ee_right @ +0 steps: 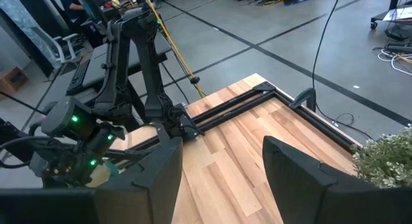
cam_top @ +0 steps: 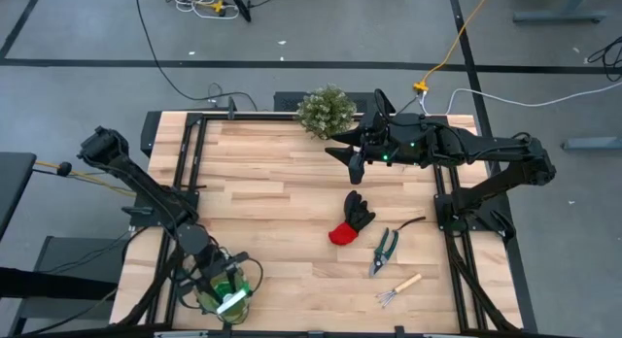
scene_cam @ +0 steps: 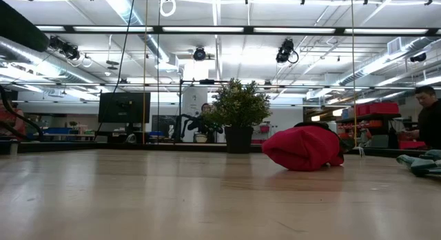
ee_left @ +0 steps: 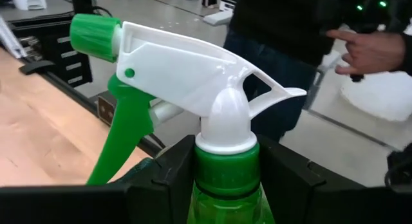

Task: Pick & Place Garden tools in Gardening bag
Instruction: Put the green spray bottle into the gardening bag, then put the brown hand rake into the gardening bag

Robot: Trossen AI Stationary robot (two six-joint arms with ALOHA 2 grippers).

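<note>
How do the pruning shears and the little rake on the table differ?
The pruning shears have dark handles and lie nearer the glove; the rake has a pale wooden handle and lies nearer the table's front edge. The shears look bulkier, the rake slimmer. Both lie flat, untouched, on the right arm's side.

Glove point(cam_top: 354, 218) left of shears point(cam_top: 385, 251), rake point(cam_top: 398, 288) nearer; bottle point(cam_top: 229, 285) in left gripper

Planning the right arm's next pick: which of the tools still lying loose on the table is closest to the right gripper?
The black-and-red glove. It lies nearest the right gripper, near the table's middle; the pruning shears and the wooden-handled rake lie farther toward the front edge.
</note>
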